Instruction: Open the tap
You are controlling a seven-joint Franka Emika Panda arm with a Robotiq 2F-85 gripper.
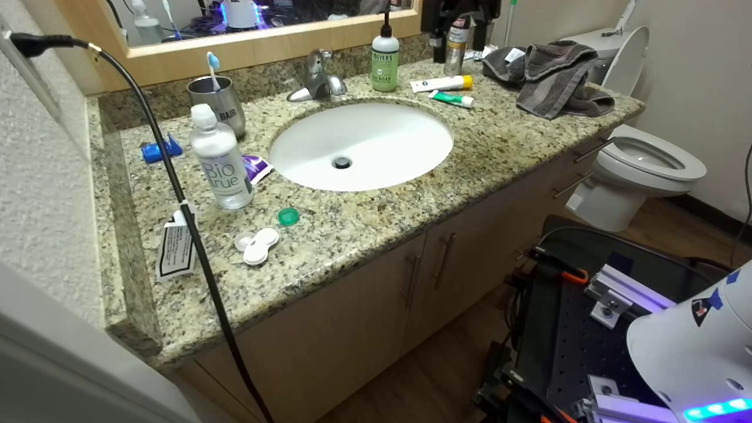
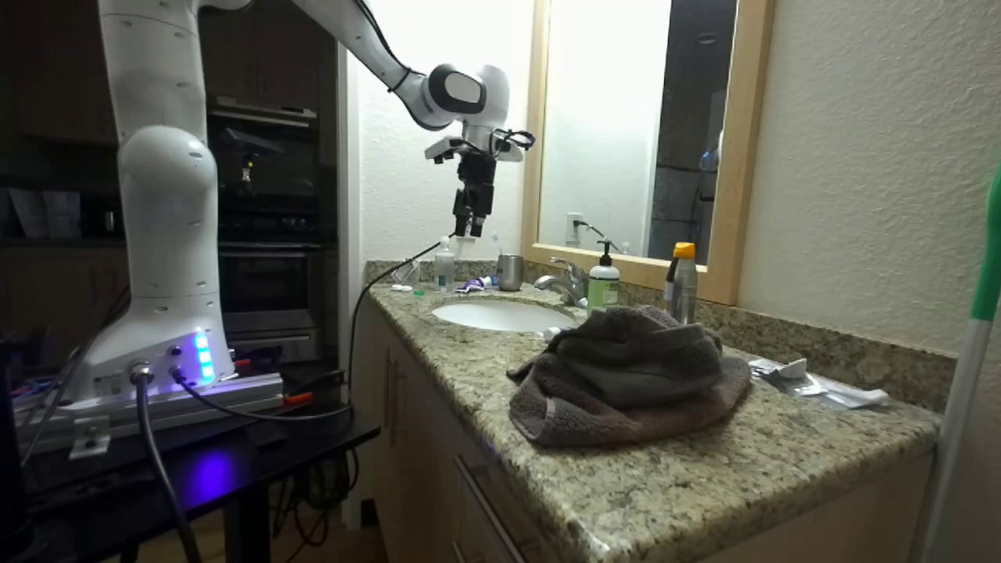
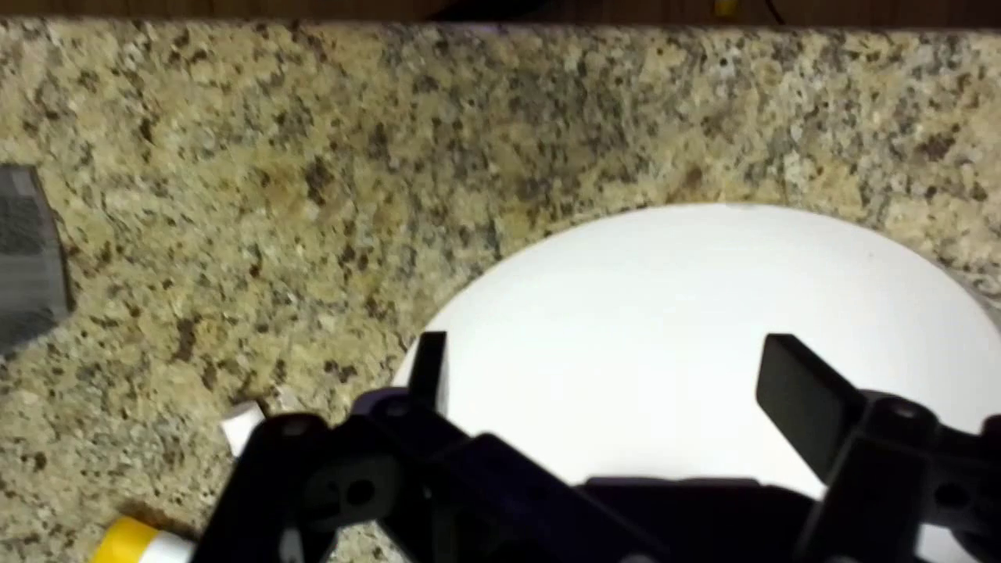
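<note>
The tap [image 1: 318, 82] is a small silvery metal faucet on the back rim of the white oval basin [image 1: 405, 147]. It also shows behind the basin in an exterior view [image 2: 569, 283]. My gripper [image 2: 471, 228] hangs fingers-down well above the counter, apart from the tap. Its black fingers also show at the top edge of an exterior view [image 1: 459, 53]. In the wrist view my gripper [image 3: 604, 340] is open with nothing between its fingers, and the white basin [image 3: 704, 258] lies below. The tap does not show in the wrist view.
A green soap bottle [image 1: 385, 64] stands beside the tap, with toothpaste tubes [image 1: 442, 83], a spray can [image 2: 686, 285] and a grey towel [image 2: 618, 383] further along. A metal cup [image 1: 226, 108] and clear bottle [image 1: 222, 164] stand on the other side. A mirror [image 2: 610, 125] is behind.
</note>
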